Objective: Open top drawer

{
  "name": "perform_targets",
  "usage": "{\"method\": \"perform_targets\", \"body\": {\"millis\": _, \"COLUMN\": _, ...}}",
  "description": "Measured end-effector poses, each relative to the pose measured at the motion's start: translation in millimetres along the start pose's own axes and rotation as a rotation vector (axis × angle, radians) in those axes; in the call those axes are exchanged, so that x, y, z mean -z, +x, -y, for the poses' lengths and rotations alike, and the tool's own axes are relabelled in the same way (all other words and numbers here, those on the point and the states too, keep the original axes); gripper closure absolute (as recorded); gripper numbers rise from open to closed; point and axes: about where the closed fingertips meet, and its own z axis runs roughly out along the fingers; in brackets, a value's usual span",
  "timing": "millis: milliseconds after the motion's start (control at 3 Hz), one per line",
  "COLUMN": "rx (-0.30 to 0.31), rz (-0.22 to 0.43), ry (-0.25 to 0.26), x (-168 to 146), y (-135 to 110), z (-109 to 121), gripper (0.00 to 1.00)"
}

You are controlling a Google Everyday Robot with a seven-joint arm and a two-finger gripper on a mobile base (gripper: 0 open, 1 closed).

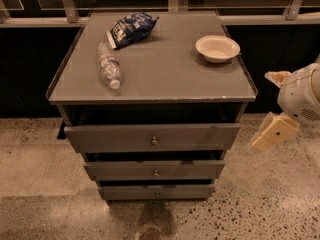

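Lowest in the frame, above the speckled floor [40, 184], sit the bottom drawer [125, 191] and the middle drawer [120, 170], both narrow and grey. Over them the top drawer [110, 136] spans the centre of the frame, with its small round knob [154, 141] in the middle and a dark gap above its front. The pincer [275, 132] hangs at the right edge, level with that drawer, off its right end and apart from it. It is released, not clenched. On the table [165, 79] lie a clear bottle [108, 66] at the left, a white bowl [217, 48] at the right and a blue bag [131, 28] farthest back. The print on the bag and the bottle's label are unreadable.
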Motion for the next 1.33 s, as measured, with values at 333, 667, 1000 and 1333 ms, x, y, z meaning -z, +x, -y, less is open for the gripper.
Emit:
{"method": "perform_targets", "body": {"millis": 333, "rx": 0.000, "rz": 0.000, "ry": 0.000, "x": 0, "y": 0, "z": 0, "gripper": 0.00}}
{"method": "perform_targets", "body": {"millis": 667, "rx": -0.087, "rz": 0.029, "ry": 0.003, "x": -25, "y": 14, "z": -9, "gripper": 0.00}}
{"method": "perform_targets", "body": {"millis": 1000, "rx": -0.214, "rz": 0.095, "ry": 0.007, "x": -71, "y": 30, "z": -23, "gripper": 0.00}}
{"method": "perform_targets", "body": {"millis": 1333, "rx": -0.276, "rz": 0.167, "ry": -0.007, "x": -120, "y": 29, "z": -27, "gripper": 0.00}}
